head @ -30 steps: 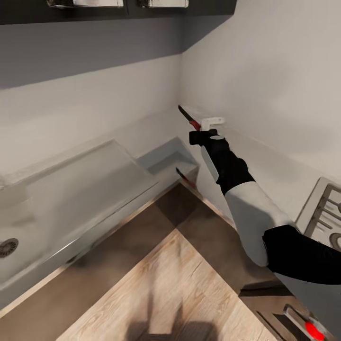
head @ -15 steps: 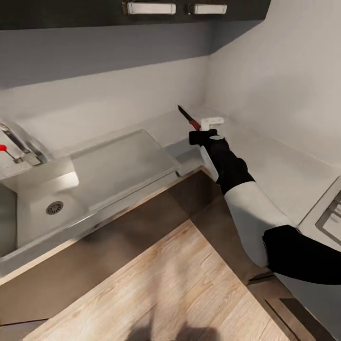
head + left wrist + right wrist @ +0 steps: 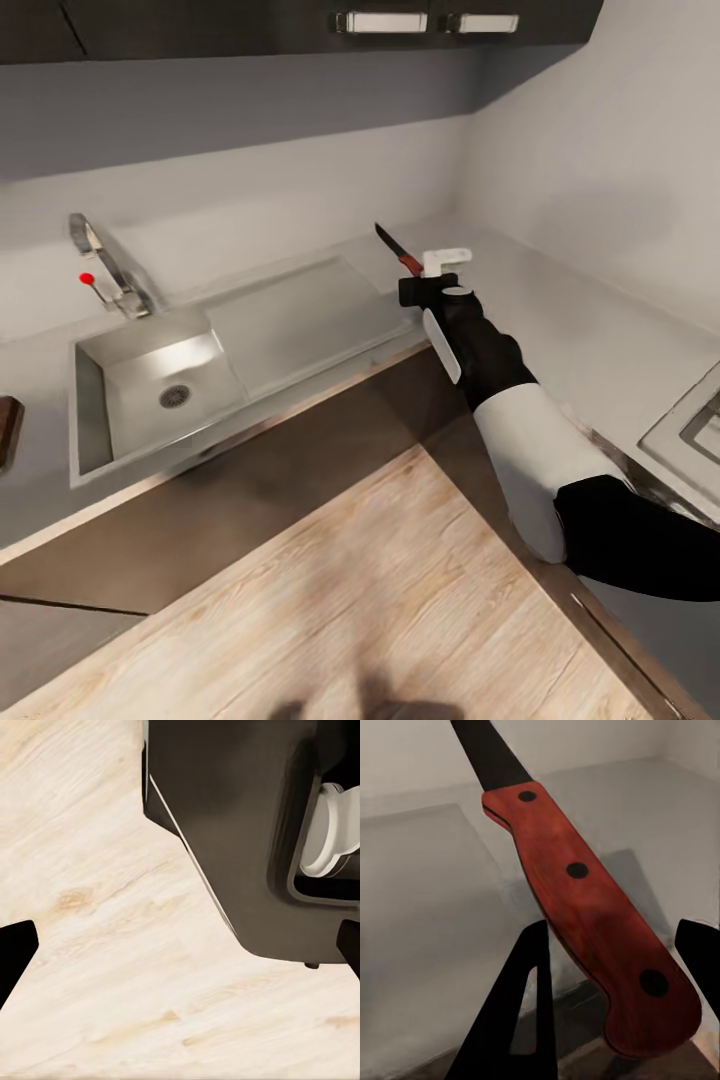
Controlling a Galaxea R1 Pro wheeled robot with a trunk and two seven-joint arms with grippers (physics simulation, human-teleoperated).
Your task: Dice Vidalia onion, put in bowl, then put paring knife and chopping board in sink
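My right gripper (image 3: 430,268) is shut on the paring knife (image 3: 396,248), held up over the countertop (image 3: 560,320) by the drainboard's right end. Its dark blade points up and away. In the right wrist view the reddish riveted handle (image 3: 585,907) lies between my dark fingers (image 3: 531,1005). The sink (image 3: 120,365) sits at the left, with a round drain (image 3: 175,396), a flat drainboard (image 3: 300,320) and a chrome tap (image 3: 108,262) with a red knob. A dark brown sliver of the chopping board (image 3: 6,432) shows at the far left edge. My left gripper (image 3: 180,960) hangs open over the wooden floor. The bowl is out of view.
A stove top (image 3: 690,430) is set into the counter at the right edge. Dark wall cabinets (image 3: 300,25) hang above the sink. Grey walls meet in a corner behind the knife. Light wooden floor (image 3: 350,600) lies in front of the dark cabinet fronts.
The head view has swung left, bringing the whole sink, its tap and the board's edge into the picture. My right arm keeps the knife at the same spot in the picture.
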